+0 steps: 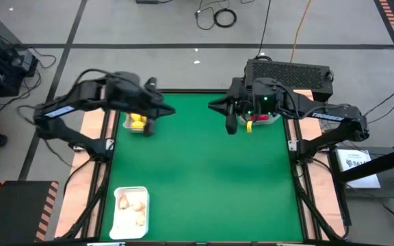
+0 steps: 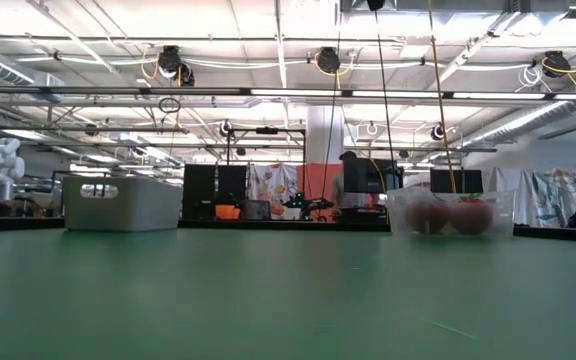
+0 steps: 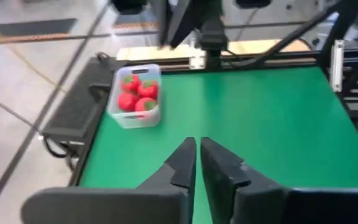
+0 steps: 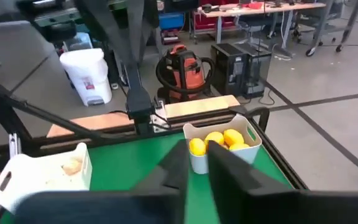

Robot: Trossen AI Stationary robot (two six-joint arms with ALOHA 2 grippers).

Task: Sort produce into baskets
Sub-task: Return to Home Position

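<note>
Three bins stand on the green table (image 1: 204,178). The clear bin (image 3: 135,96), at the right edge, holds four red fruits (image 3: 146,89). The grey-white bin (image 4: 224,144), at the left edge, holds at least three yellow fruits (image 4: 215,138). The white tray (image 1: 130,212), in a left corner, holds at least three garlic bulbs (image 1: 139,204). The left gripper (image 3: 197,144) hovers to the right of the grey-white bin, fingers together, empty. The right gripper (image 4: 197,150) hovers beside the clear bin, fingers together, empty.

text: none legible | right arm (image 1: 330,116): white lettering, too small | sheet (image 1: 356,162) beside table: print unreadable
</note>
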